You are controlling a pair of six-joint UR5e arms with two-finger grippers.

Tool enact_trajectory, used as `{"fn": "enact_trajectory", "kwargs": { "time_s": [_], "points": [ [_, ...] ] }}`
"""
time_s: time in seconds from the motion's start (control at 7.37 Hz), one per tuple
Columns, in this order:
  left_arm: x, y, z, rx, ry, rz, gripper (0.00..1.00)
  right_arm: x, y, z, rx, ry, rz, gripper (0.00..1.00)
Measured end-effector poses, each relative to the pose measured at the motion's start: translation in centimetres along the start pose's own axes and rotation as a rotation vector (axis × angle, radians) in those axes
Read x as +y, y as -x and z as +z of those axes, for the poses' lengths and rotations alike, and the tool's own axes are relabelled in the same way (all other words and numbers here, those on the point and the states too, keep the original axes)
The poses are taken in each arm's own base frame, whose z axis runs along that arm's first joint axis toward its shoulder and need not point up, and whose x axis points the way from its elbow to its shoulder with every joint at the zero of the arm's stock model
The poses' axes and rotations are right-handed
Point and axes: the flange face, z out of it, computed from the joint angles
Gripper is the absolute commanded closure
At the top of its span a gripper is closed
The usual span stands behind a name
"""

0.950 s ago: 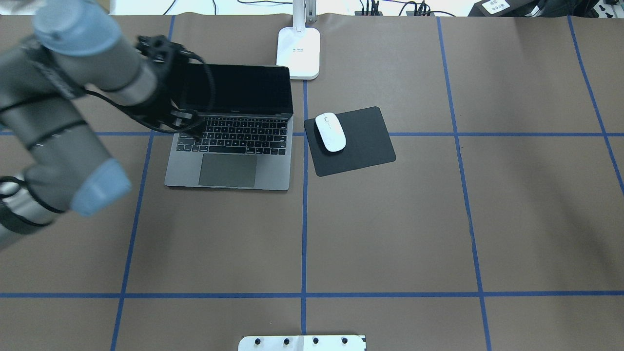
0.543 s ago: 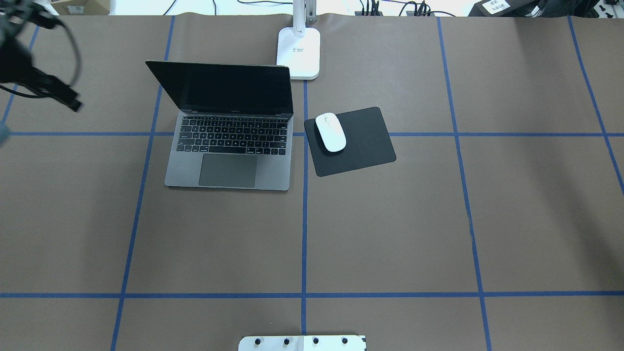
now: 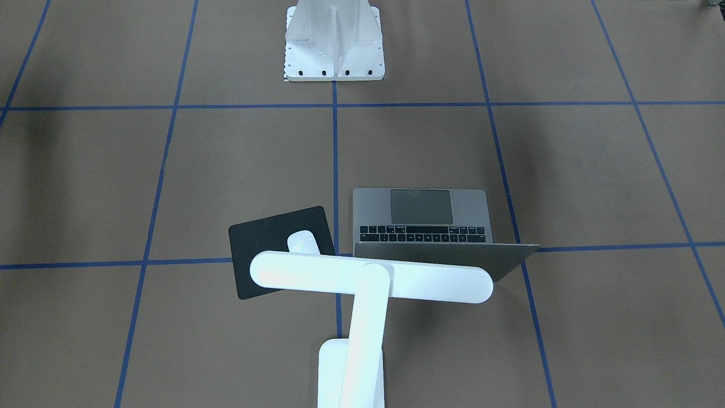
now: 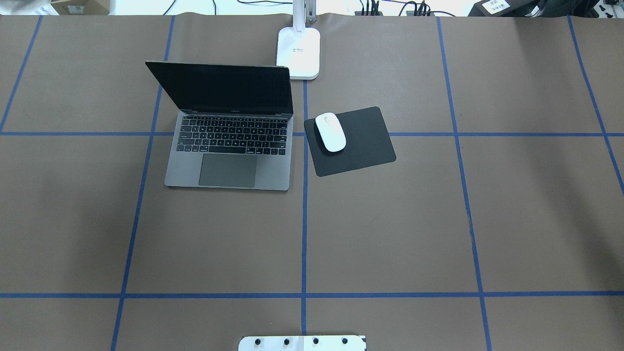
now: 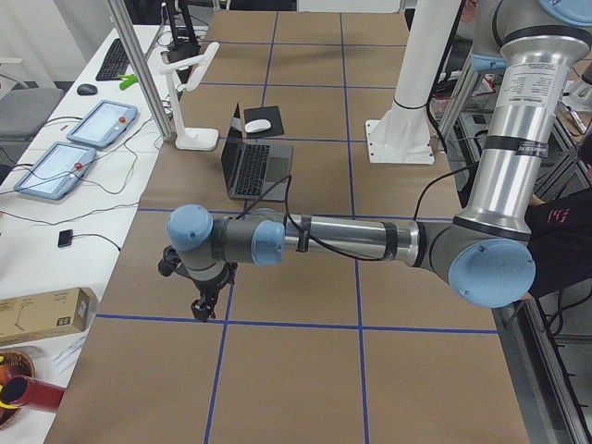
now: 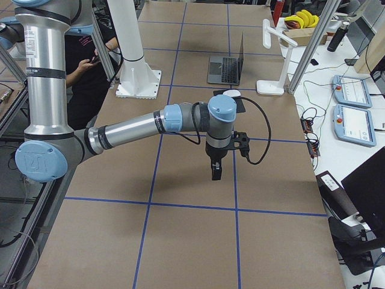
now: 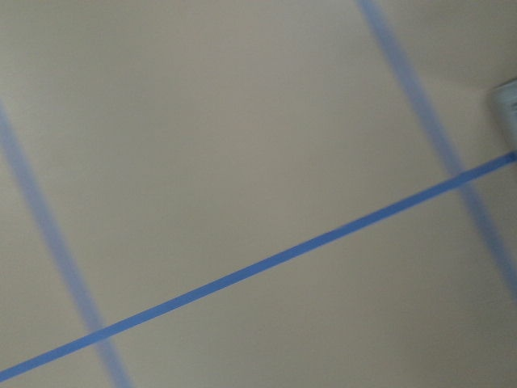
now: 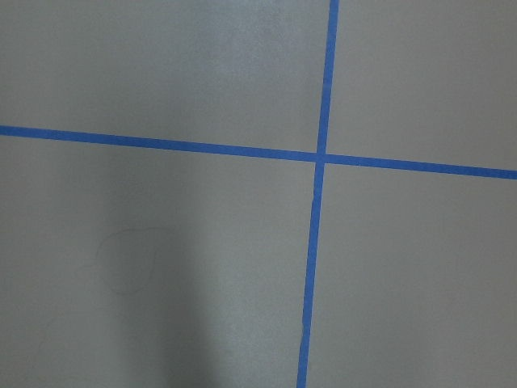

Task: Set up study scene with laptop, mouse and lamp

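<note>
The open grey laptop (image 4: pixel 229 141) stands left of centre at the table's far side, screen dark. The white mouse (image 4: pixel 330 131) lies on the black pad (image 4: pixel 363 144) just right of it. The white lamp's base (image 4: pixel 298 52) stands behind them, and its light bar (image 3: pixel 371 277) is behind them too. My left gripper (image 5: pixel 203 305) hangs over bare table far from the laptop, and I cannot tell if it is open. My right gripper (image 6: pixel 215 171) hangs over bare table too, and I cannot tell its state. Both wrist views show brown paper and blue tape, the left one also a grey corner at its right edge.
The white bolted pedestal (image 3: pixel 334 42) stands at the robot's side of the table. Blue tape lines grid the brown table cover. Tablets, cables and a box (image 5: pixel 42 314) lie on side tables beyond the far edge.
My left arm has pulled away from the laptop's left side, swung left and left the overhead view. Laptop, mouse and lamp have not moved.
</note>
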Motion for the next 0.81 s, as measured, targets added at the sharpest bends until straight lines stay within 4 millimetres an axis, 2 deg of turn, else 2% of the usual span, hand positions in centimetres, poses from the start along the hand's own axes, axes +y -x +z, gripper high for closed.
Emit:
{"fn": "enact_trajectory", "kwargs": {
  "time_s": [0.14, 0.27, 0.41, 0.81],
  "points": [
    [1.9, 2.1, 0.5, 0.009, 0.007, -0.022, 0.00, 0.0, -0.3, 0.3, -0.001, 0.007, 0.006, 0.00],
    [3.4, 3.1, 1.0, 0.015, 0.014, -0.040, 0.00, -0.1, -0.4, 0.6, -0.002, 0.012, 0.010, 0.00],
    [4.4, 3.5, 1.5, 0.019, 0.020, -0.054, 0.00, -0.1, -0.5, 0.7, -0.004, 0.014, 0.012, 0.00],
    [5.3, 3.8, 1.9, 0.022, 0.026, -0.062, 0.00, -0.1, -0.5, 0.7, -0.008, 0.015, 0.013, 0.00]
  ]
}}
